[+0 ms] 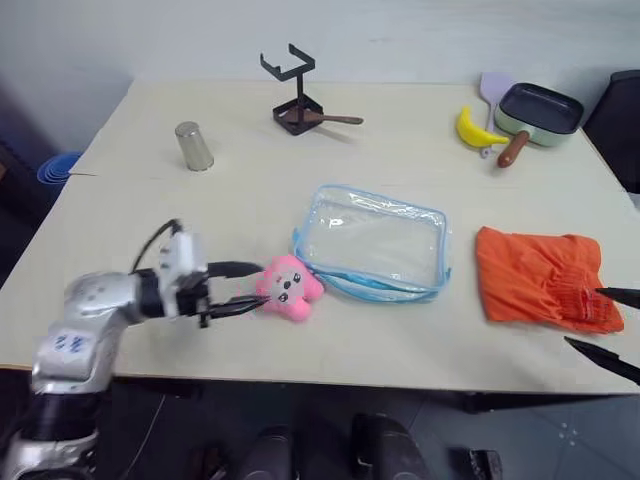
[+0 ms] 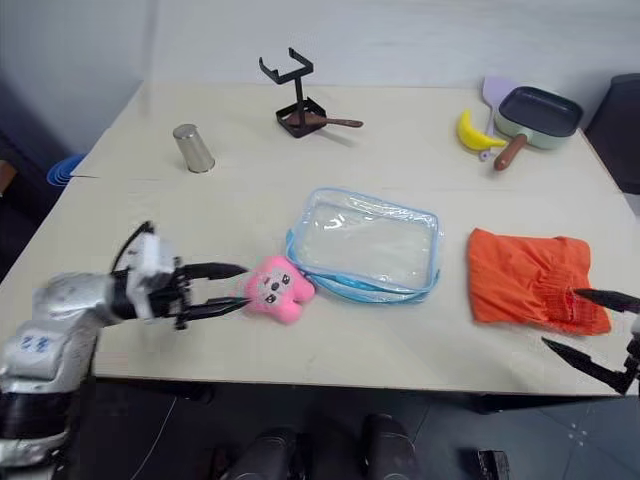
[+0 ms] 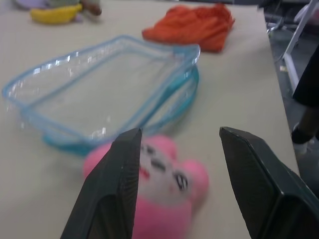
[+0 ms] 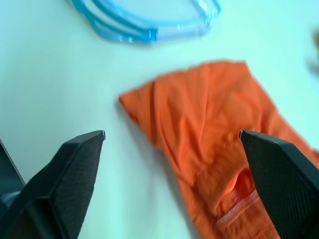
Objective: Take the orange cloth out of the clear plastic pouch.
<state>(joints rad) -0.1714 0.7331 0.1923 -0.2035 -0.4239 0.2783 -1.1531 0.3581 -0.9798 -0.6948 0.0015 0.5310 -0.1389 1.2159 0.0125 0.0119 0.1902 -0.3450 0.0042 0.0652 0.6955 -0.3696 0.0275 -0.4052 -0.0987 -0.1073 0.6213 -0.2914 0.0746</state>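
Observation:
The orange cloth (image 1: 540, 275) lies crumpled on the table, right of the clear plastic pouch (image 1: 375, 240) and apart from it. The pouch lies flat at the table's middle with nothing visible inside, its blue-edged mouth gaping toward the near edge. My right gripper (image 1: 583, 316) is open at the cloth's near right corner; in the right wrist view its fingers (image 4: 75, 169) straddle the cloth (image 4: 214, 129) with nothing gripped. My left gripper (image 1: 258, 284) stands open, its tips at the left side of a pink plush bunny (image 1: 288, 288), which rests against the pouch's near left corner.
At the back stand a metal cup (image 1: 194, 146), a black wire stand (image 1: 296, 100) with a brown spoon, a banana (image 1: 478, 128), a green pan (image 1: 538, 112) and a purple spatula (image 1: 492, 90). The table's near edge runs just below both grippers.

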